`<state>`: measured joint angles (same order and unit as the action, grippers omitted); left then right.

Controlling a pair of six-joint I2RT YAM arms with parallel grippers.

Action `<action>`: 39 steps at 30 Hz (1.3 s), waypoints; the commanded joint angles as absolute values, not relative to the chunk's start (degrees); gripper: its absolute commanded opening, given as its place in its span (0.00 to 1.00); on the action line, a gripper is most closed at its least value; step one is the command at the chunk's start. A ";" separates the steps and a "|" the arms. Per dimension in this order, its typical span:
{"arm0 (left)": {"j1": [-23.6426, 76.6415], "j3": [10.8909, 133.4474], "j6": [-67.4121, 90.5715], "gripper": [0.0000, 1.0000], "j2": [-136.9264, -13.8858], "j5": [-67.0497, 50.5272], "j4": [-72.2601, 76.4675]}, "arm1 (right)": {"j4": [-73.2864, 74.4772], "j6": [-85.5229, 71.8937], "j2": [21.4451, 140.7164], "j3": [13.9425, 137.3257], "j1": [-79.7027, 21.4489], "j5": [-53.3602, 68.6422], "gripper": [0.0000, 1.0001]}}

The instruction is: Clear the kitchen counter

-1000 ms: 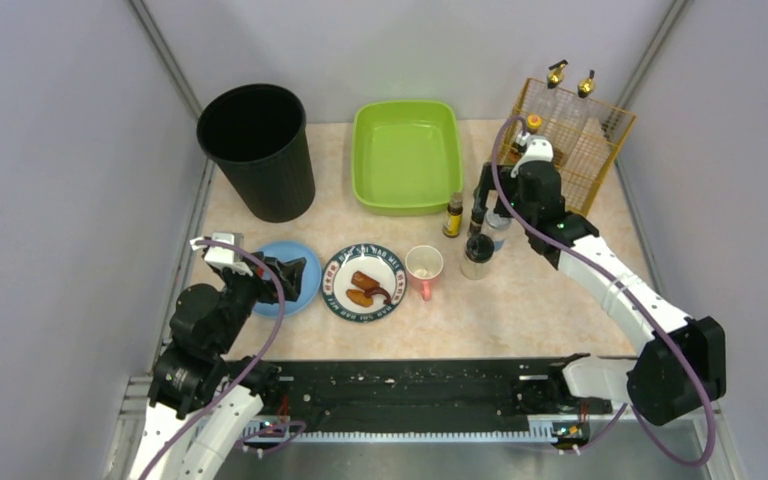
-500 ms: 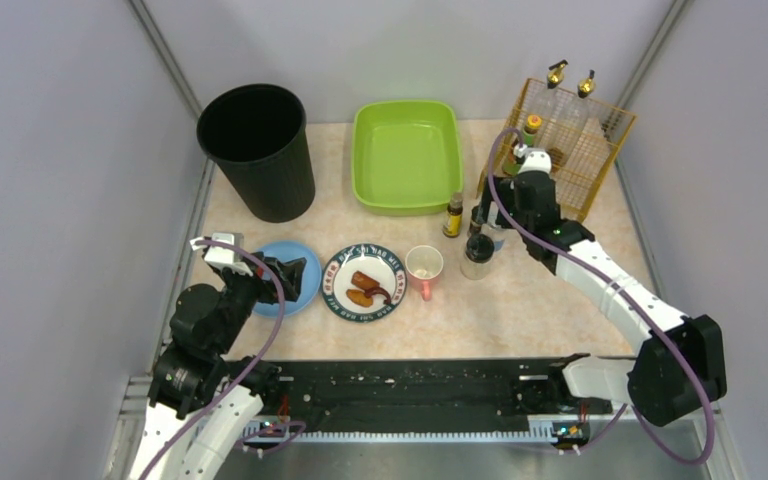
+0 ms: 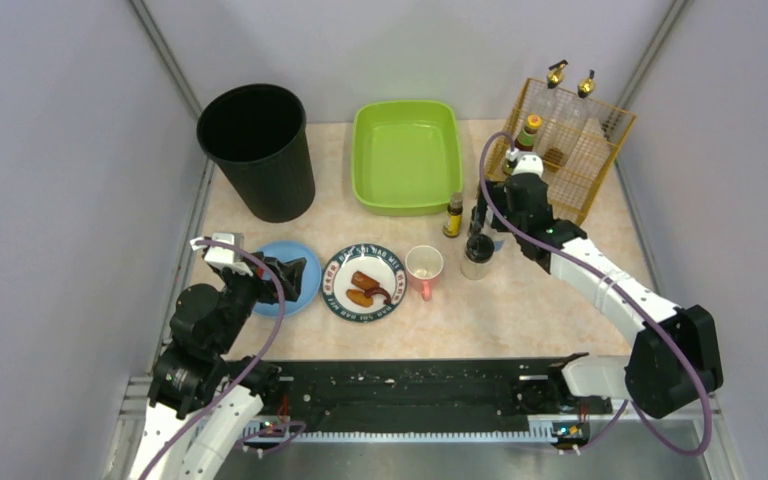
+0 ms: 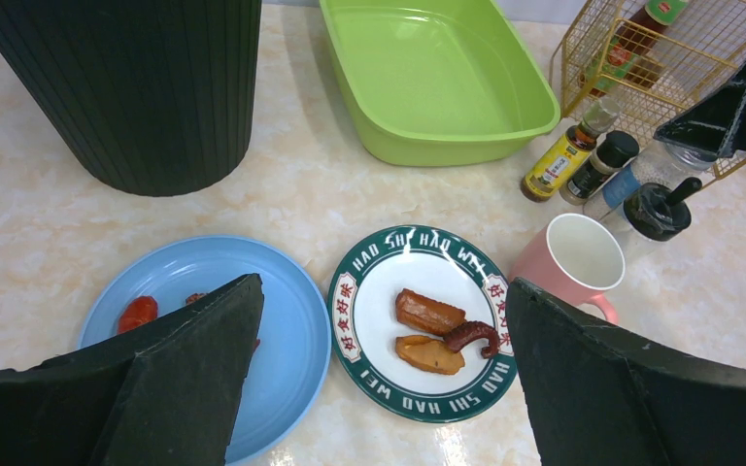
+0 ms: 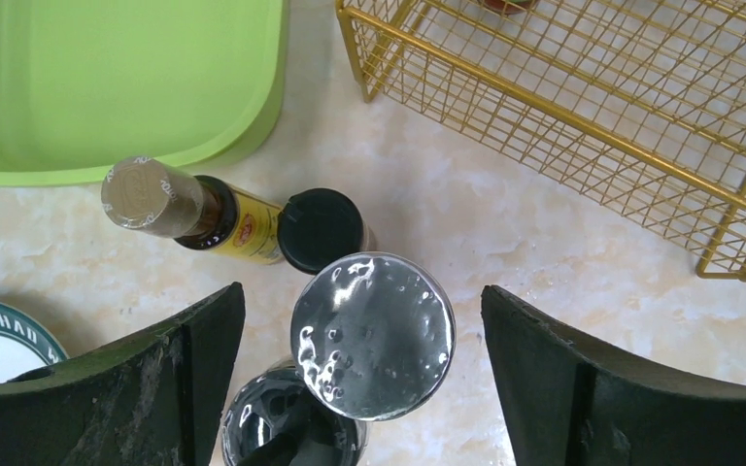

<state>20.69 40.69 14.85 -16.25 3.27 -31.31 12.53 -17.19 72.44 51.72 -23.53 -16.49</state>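
Counter (image 3: 520,300) is not cleared: 2 plates (image 4: 374,320), cup (image 4: 578,257), bottles (image 5: 243,225) are on it; I see left gripper (image 4: 384,291) released, right gripper (image 5: 361,291) wide around shaker (image 5: 373,333).

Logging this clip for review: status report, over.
Left gripper open over blue plate. Right gripper open, straddling silver-capped shaker. Kitchen counter cluttered. Black-capped bottle crowds it.

We see bright, even overhead light in every view, with short, soft shadows beside the black bin (image 3: 257,150). Glare mottles the silver cap (image 5: 373,335) and glosses the kitchen counter (image 4: 350,194). Wrist views are crisp; the top camera's detail looks softer.
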 commanded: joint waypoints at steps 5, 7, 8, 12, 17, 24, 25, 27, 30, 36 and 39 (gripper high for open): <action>20.77 40.54 14.50 0.99 -15.92 2.64 -29.24 | 11.78 -17.43 73.97 51.51 -24.28 -17.85 0.85; 20.83 40.60 14.49 0.99 -16.00 2.64 -29.19 | 11.78 -17.44 74.21 51.35 -24.28 -17.94 0.83; 20.91 40.55 14.50 0.99 -16.00 2.64 -29.16 | 11.82 -17.37 74.35 51.33 -24.26 -17.93 0.82; 20.90 40.56 14.52 0.99 -15.95 2.55 -29.18 | 11.95 -17.42 74.72 51.21 -24.30 -17.91 0.74; 20.85 40.54 14.50 0.99 -15.79 2.51 -29.18 | 11.95 -17.44 74.68 51.24 -24.30 -18.08 0.62; 20.85 40.55 14.50 0.99 -15.78 2.64 -29.26 | 12.49 -17.51 73.25 51.62 -24.27 -19.13 0.21; 20.89 40.52 14.50 0.99 -15.77 2.64 -29.30 | 12.81 -17.37 72.89 51.96 -24.26 -20.09 0.13; 20.85 40.54 14.51 0.99 -15.77 2.64 -29.19 | 13.83 -16.97 72.26 53.01 -24.28 -21.81 0.08; 20.87 40.57 14.51 0.99 -15.89 2.59 -29.18 | 14.74 -17.04 70.60 54.25 -24.30 -23.51 0.01; 20.84 40.56 14.50 0.99 -15.89 2.73 -29.29 | 16.34 -16.33 67.22 58.48 -24.26 -25.17 0.00; 20.90 40.57 14.50 0.99 -15.83 2.81 -29.27 | 16.76 -15.63 65.96 60.94 -24.33 -26.28 0.00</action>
